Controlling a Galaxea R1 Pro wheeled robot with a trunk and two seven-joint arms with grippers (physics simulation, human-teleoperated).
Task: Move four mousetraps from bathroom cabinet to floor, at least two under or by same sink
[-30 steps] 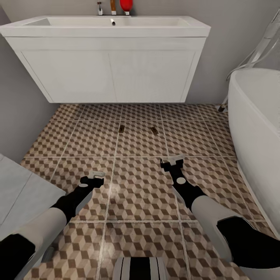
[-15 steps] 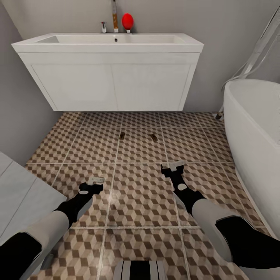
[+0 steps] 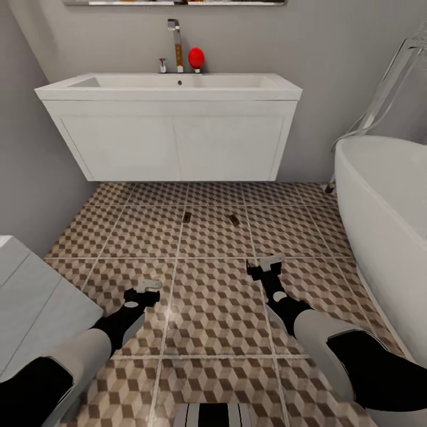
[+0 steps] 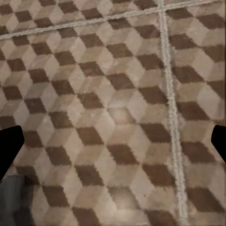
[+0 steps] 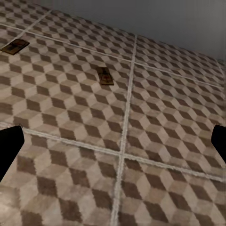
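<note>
Lying mid-frame on the floor (image 3: 207, 308) before the sink (image 3: 172, 136), two mousetraps (image 3: 187, 217) (image 3: 234, 219); both grippers (image 3: 148, 286) (image 3: 268, 261) are hovering empty, spread wide, right nearer.

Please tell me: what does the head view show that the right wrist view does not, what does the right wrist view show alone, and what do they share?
Head view alone: the wide white wall-hung sink with chrome tap and small red ball, the white oval bathtub, and both arms. Right wrist view alone: dark fingertips at both frame edges, spread wide. Both: two small brown wooden mousetraps, also, lying apart on the cube-patterned tile floor.
</note>
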